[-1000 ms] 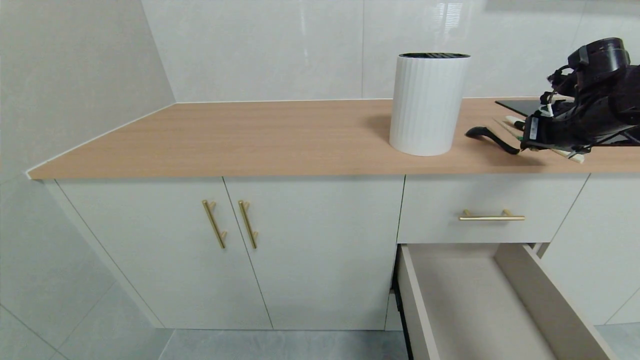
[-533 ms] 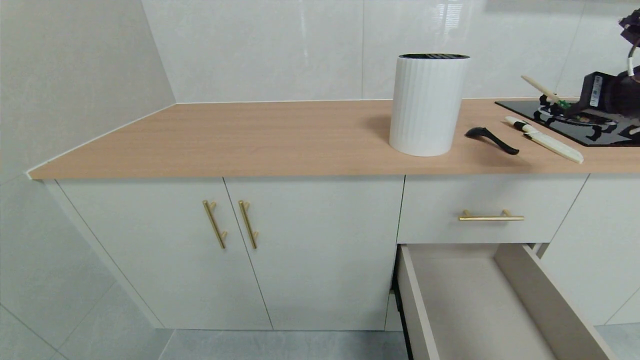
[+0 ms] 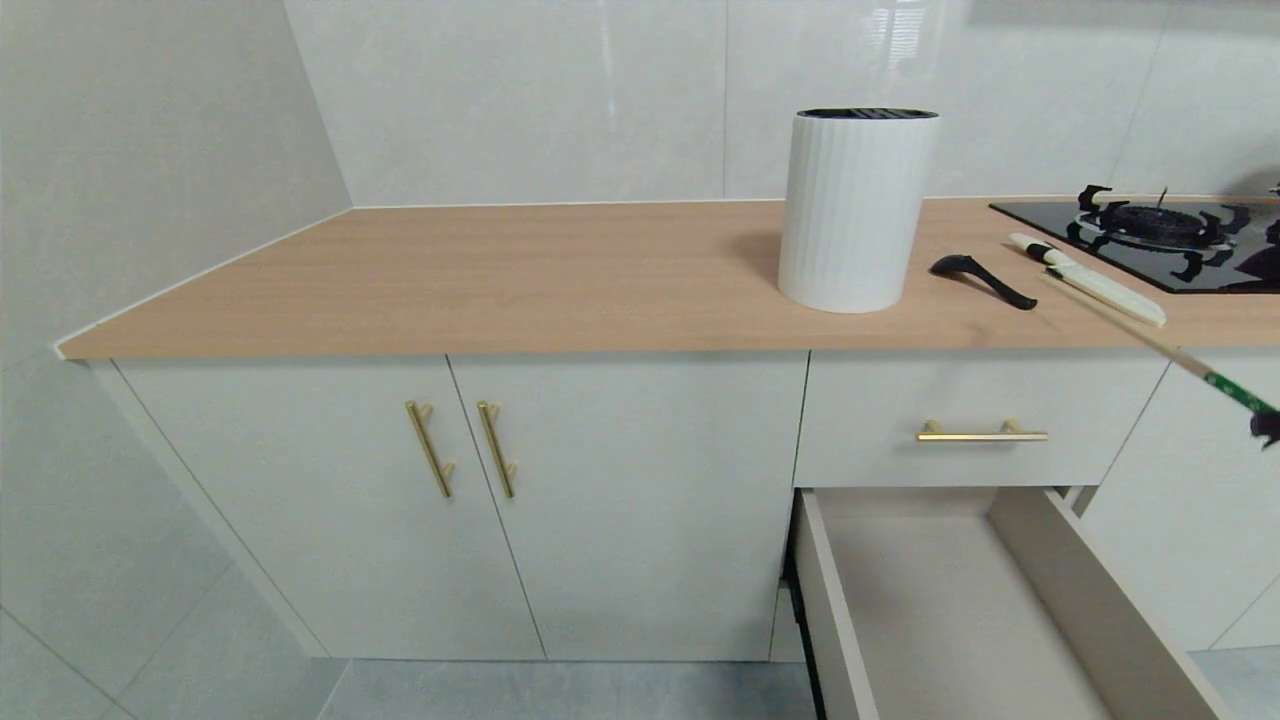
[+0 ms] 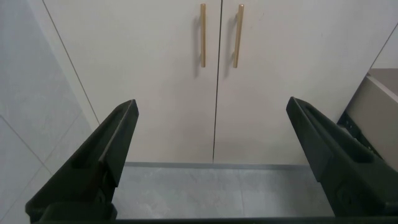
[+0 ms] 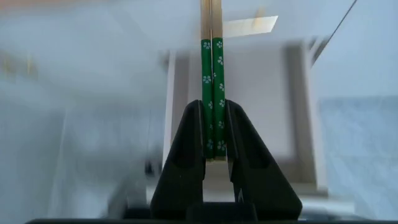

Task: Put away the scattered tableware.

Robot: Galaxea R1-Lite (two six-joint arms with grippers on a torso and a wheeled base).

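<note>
A pair of wooden chopsticks (image 3: 1150,340) with green patterned ends (image 5: 211,93) is clamped in my right gripper (image 5: 214,134), which is shut on them. In the head view the gripper (image 3: 1265,425) sits at the right edge, in front of the counter and above the open drawer (image 3: 950,610). The sticks slant up and left toward the counter edge. A black spoon (image 3: 980,278) and a white knife (image 3: 1090,280) lie on the wooden counter (image 3: 500,280). My left gripper (image 4: 214,162) is open and empty, low in front of the cabinet doors (image 4: 217,81).
A tall white ribbed holder (image 3: 858,210) stands on the counter left of the spoon. A black stove (image 3: 1150,225) occupies the back right. A closed drawer with a gold handle (image 3: 983,434) sits above the open one. Two cabinet doors (image 3: 460,450) are shut.
My right gripper lifted the chopsticks off the counter, rose over the stove, then swung down to the right, in front of the counter above the open drawer.
</note>
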